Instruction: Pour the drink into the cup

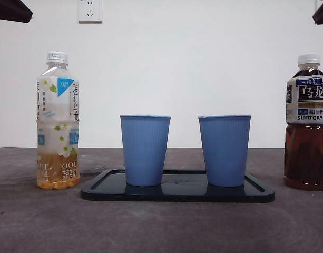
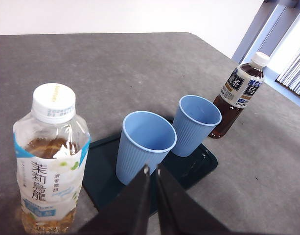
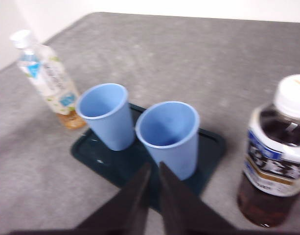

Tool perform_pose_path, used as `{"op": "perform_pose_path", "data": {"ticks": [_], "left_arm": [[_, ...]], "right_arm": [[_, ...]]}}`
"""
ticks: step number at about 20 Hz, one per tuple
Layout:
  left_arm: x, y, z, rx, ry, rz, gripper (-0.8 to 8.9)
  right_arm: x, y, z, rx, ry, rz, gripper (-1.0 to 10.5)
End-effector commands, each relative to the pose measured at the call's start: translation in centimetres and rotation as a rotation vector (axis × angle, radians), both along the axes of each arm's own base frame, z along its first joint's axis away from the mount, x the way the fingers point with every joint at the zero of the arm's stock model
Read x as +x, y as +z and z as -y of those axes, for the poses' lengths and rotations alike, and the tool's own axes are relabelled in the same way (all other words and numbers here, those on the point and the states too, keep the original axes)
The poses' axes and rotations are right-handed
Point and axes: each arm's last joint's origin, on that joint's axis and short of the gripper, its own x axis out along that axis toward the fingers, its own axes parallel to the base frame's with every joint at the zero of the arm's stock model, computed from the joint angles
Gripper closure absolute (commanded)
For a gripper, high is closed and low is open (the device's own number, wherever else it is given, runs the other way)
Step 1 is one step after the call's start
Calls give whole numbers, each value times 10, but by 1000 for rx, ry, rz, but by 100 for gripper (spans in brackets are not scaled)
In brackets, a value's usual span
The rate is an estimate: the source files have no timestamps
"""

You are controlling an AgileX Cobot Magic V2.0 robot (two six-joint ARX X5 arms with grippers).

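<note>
Two blue cups [image 1: 145, 150] [image 1: 224, 150] stand upright on a dark tray [image 1: 177, 194] — pale tea bottle [image 1: 58, 121] left, dark tea bottle [image 1: 307, 124] right, both capped, off the tray. Left gripper [image 2: 152, 170] and right gripper [image 3: 154, 166] hang above, jaws nearly together, holding nothing.

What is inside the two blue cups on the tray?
Both blue cups on the dark tray look empty in the wrist views; the very bottom of each is hidden by its own wall.

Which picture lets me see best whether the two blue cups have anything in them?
The left wrist view: it looks down into both cups, apparently empty. The right wrist view does too, but blurrier. The front view shows only their sides.
</note>
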Motion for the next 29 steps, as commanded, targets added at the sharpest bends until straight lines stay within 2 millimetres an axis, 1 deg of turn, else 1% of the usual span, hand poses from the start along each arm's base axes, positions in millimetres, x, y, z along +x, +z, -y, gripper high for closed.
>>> {"op": "perform_pose_path", "data": {"ticks": [1, 2, 3, 5, 6, 9, 12, 18, 21, 25, 29], "left_arm": [[1, 5, 1, 7, -11, 31, 701], [1, 5, 1, 8, -10, 31, 659], [1, 5, 0, 9, -8, 31, 593], [1, 5, 0, 12, 1, 31, 492], [1, 5, 0, 13, 5, 31, 451], [1, 5, 0, 13, 7, 31, 366], [1, 5, 0, 11, 8, 28, 313], [1, 4, 0, 11, 8, 17, 312], [1, 2, 0, 11, 9, -11, 314], [2, -1, 1, 16, 6, -42, 315], [3, -3, 3, 17, -6, -53, 315]], "right_arm": [[1, 4, 0, -3, -31, 6, 719], [1, 4, 1, 4, -43, -2, 664], [1, 4, 1, 11, -58, -11, 593], [2, 4, 1, 20, -86, -24, 510], [2, 4, 2, 22, -101, -29, 488], [2, 4, 2, 29, -127, -39, 480], [2, 4, 2, 29, -132, -40, 454], [2, 4, 2, 29, -133, -40, 454], [4, 1, 4, 32, -204, -66, 454], [9, -13, 3, 21, -259, -85, 454], [15, -35, 0, 50, -311, -71, 454]]}}
